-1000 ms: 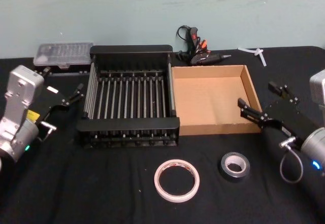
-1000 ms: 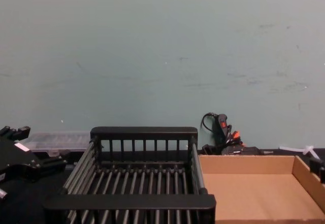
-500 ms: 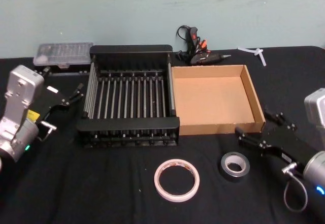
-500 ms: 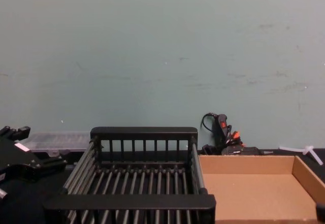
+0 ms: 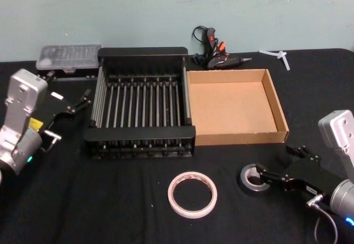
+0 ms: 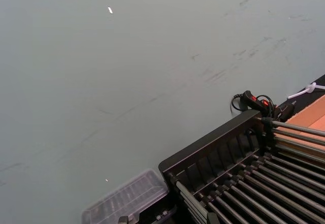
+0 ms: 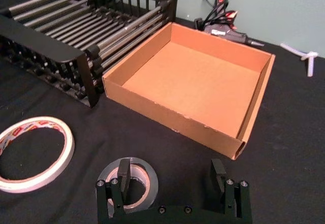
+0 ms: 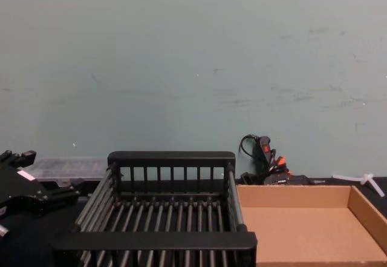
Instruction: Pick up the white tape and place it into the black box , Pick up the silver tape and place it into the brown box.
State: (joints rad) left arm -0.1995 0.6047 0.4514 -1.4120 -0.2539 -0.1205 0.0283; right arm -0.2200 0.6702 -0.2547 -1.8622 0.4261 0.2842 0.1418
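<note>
Two tape rolls on the black cloth: flat white ring with red print (image 5: 192,193); small grey-silver roll (image 5: 254,178) beside it; black slatted crate (image 5: 141,144) and brown cardboard tray (image 5: 238,138) both empty; right gripper (image 7: 171,175) spread wide, one finger (image 7: 122,176) in silver core, nothing pinched; left gripper (image 5: 83,100) parked left of crate, jaw gap unclear.

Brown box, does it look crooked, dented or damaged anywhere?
Nothing stands out. The brown box sits flat and square against the black box, walls upright, floor bare. The silver tape and white tape lie flat on the cloth.
</note>
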